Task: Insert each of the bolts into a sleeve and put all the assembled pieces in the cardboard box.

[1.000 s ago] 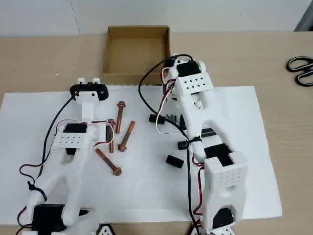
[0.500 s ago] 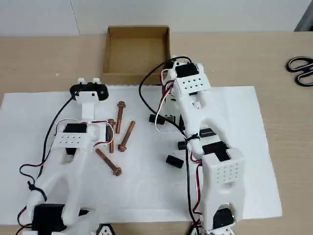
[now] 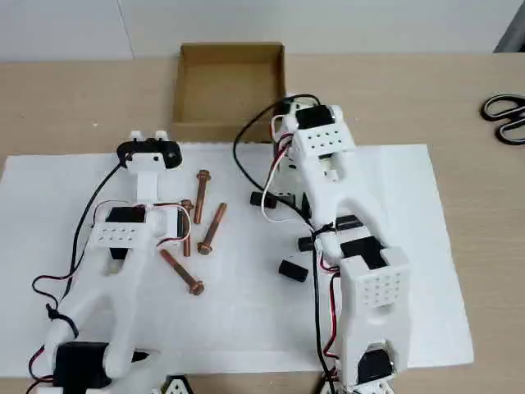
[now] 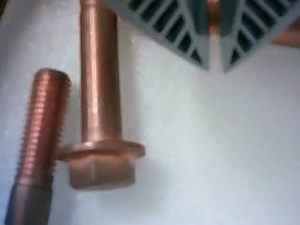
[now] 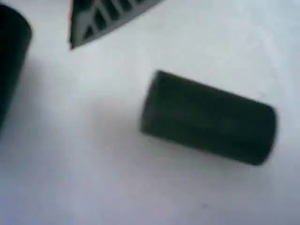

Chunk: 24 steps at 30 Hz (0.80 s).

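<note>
In front of the shallow brown cardboard box [image 3: 232,89], a white paper sheet [image 3: 246,328] covered the wooden table [image 3: 66,98], its far edge just short of the box. Four copper-coloured flanged metal bolts [image 3: 213,227] lay loose on the sheet below the box's left corner, none yet in a sleeve. The left gripper [image 4: 214,51] hung low over them, its grey ribbed fingers [image 4: 187,33] pressed almost together, a sliver of copper showing in the slit. The black cylindrical sleeves [image 3: 293,270] lay scattered below the box's right corner, apart from the bolts. The right gripper [image 3: 285,187] hovered close above one lying sleeve; whether it was spread or closed I could not tell. Black-handled scissors [image 3: 504,115] lay well beyond the box's right side.
</note>
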Motion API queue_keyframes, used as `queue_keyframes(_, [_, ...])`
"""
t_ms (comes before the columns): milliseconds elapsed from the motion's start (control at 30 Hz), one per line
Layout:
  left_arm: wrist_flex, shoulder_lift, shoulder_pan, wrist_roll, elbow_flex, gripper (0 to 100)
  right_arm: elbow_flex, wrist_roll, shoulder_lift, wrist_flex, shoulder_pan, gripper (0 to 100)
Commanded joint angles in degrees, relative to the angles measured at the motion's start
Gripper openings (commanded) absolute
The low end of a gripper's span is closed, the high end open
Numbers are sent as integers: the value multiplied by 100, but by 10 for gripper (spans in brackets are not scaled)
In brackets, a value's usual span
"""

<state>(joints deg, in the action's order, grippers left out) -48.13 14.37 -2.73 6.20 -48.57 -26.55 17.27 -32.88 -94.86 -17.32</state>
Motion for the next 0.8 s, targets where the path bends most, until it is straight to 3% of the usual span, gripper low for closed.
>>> queue_keyframes(0, [88, 62, -18, 44, 57, 6, -123, -70, 40, -84, 136, 108])
queue_keyframes(767, [88, 53, -18, 44, 57, 6, -123, -325, -233, 268, 233, 105])
